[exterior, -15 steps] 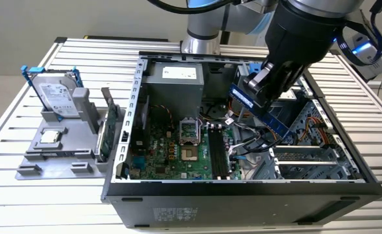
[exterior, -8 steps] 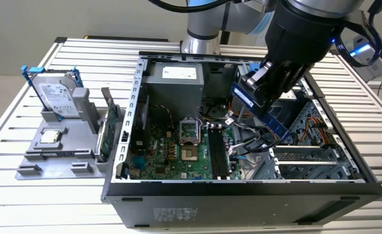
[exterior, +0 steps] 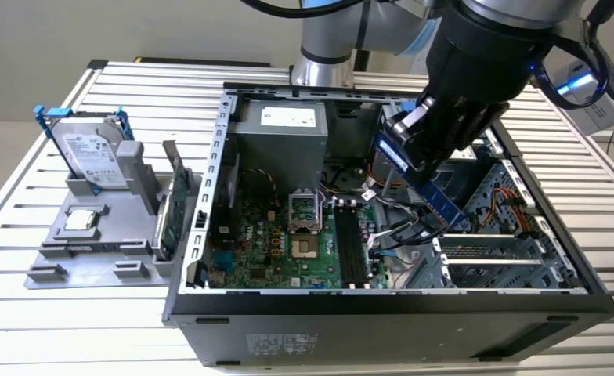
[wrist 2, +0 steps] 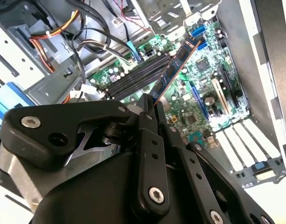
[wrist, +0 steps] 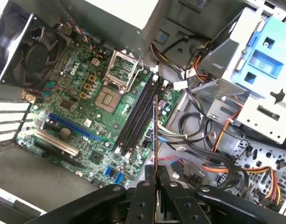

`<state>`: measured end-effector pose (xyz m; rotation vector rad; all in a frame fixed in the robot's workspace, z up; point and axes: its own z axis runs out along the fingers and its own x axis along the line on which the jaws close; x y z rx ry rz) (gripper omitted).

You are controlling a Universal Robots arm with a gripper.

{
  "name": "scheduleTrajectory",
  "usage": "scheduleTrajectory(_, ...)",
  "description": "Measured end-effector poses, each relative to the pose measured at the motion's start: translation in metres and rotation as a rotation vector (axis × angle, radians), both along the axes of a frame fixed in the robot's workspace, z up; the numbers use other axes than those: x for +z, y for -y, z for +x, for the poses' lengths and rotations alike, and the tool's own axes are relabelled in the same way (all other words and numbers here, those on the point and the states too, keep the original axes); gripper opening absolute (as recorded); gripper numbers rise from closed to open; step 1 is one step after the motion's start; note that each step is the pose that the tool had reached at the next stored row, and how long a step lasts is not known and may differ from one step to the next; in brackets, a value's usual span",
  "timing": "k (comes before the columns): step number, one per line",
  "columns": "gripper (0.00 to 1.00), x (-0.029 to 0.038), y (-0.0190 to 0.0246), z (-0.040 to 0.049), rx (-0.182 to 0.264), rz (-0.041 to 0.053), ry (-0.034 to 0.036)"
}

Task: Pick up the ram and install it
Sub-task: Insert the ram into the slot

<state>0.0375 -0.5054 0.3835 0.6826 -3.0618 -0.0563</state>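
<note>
My gripper (exterior: 424,137) is shut on the ram (exterior: 441,200), a long thin blue-edged stick that hangs tilted inside the open computer case (exterior: 391,301). The stick hovers above the motherboard (exterior: 276,251), to the exterior view's right of the black memory slots (exterior: 351,243) and apart from them. In the second wrist view the ram (wrist 2: 173,70) sticks out from between the black fingers (wrist 2: 147,109) toward the slots (wrist 2: 133,77). The first wrist view shows the ram (wrist: 156,135) edge-on, beside the slots (wrist: 136,116), held by the gripper (wrist: 156,179).
A grey fixture (exterior: 98,254) at the exterior view's left holds a silver hard drive in a blue bracket (exterior: 88,149), a green card (exterior: 176,204) and a small chip (exterior: 82,221). Loose cables (wrist: 203,140), a drive cage (wrist: 268,79) and the power supply (exterior: 286,137) crowd the case.
</note>
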Motion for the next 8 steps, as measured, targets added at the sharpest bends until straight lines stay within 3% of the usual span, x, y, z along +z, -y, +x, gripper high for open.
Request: scheduleTrajectory(8,0.0,0.0,0.0,0.0,-0.074,0.0,0.0)
